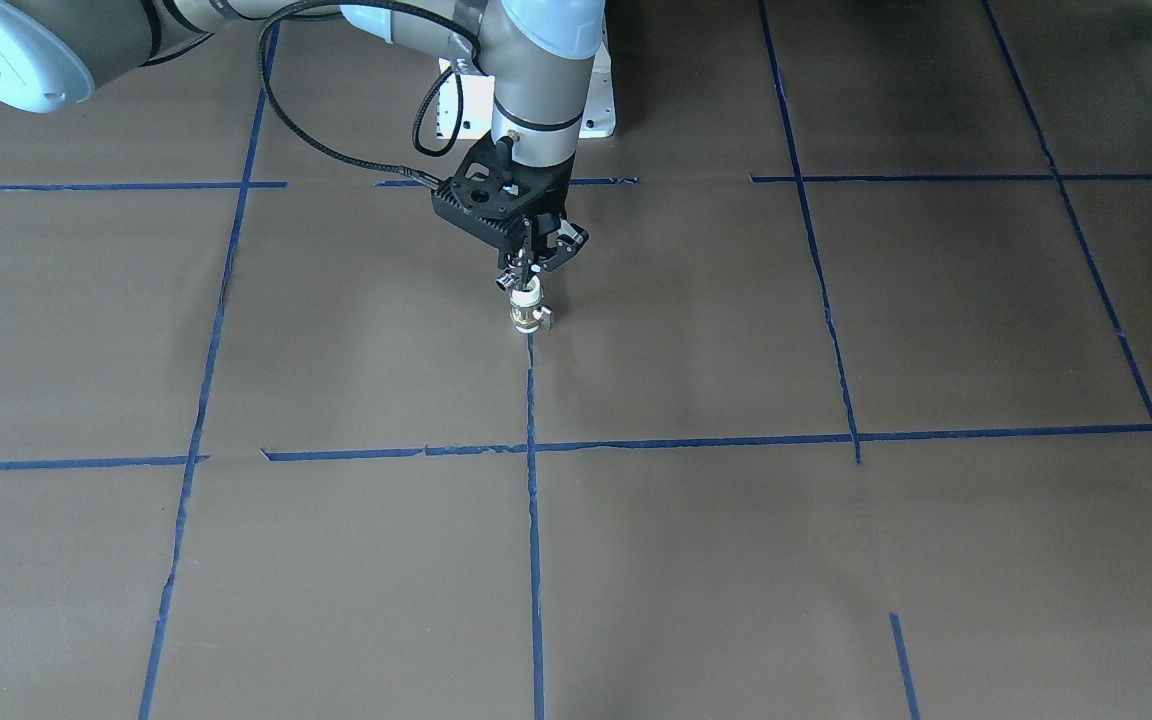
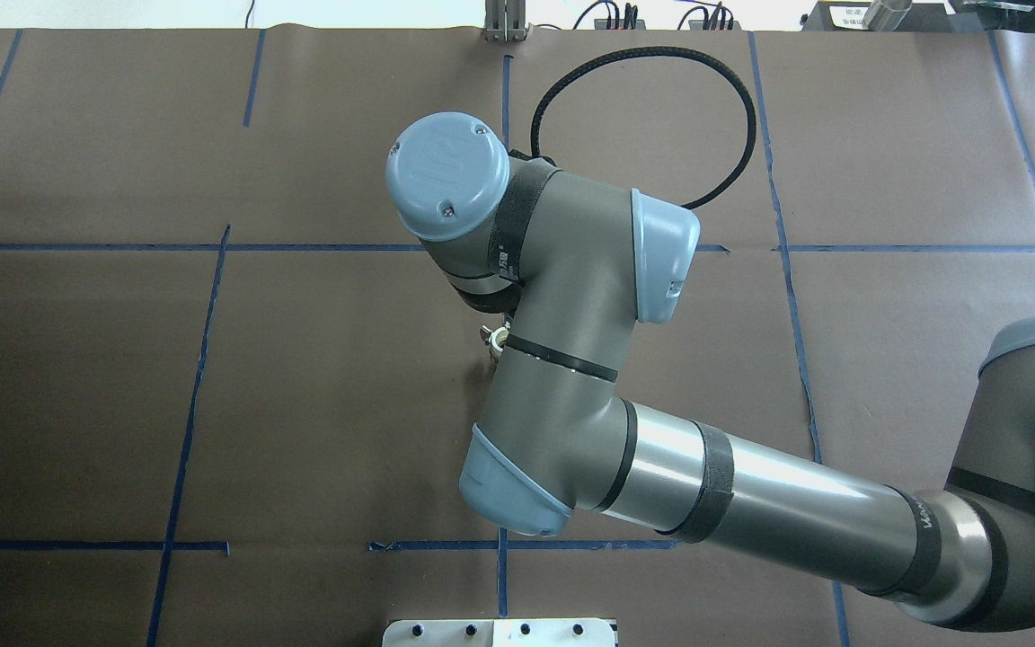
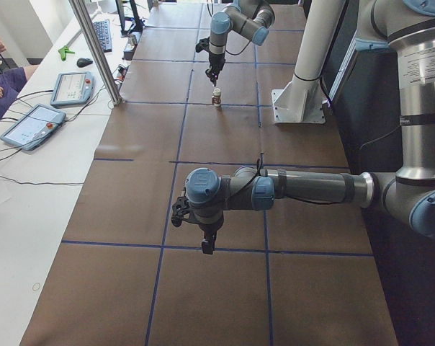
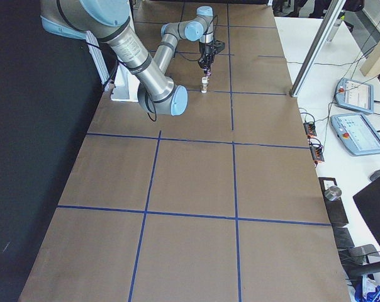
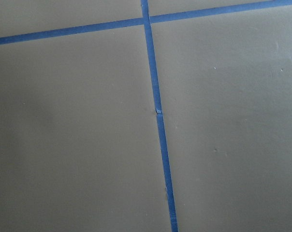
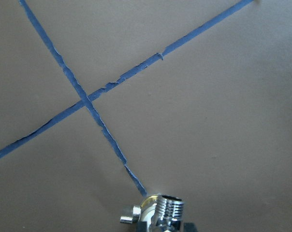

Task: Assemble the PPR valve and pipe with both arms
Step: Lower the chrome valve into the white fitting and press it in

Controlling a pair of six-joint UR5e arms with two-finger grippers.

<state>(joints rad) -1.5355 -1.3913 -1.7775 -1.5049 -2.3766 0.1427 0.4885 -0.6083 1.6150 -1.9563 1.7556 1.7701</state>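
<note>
The PPR valve (image 1: 528,312) stands upright on the brown table on a blue tape line, white socket end up and its small knob to the side. It also shows in the exterior left view (image 3: 217,96) and the exterior right view (image 4: 204,85). My right gripper (image 1: 526,272) points straight down just above it and is shut on the pipe (image 1: 509,282), a chrome fitting that fills the bottom of the right wrist view (image 6: 160,212). I cannot tell whether the pipe touches the valve. My left gripper (image 3: 206,244) hangs over bare table far from both; I cannot tell if it is open.
Blue tape lines (image 1: 533,520) divide the brown table into squares. The white arm base plate (image 1: 596,110) sits behind the valve. Two control tablets (image 3: 72,88) and a metal post (image 3: 95,50) stand on the side bench with the operator.
</note>
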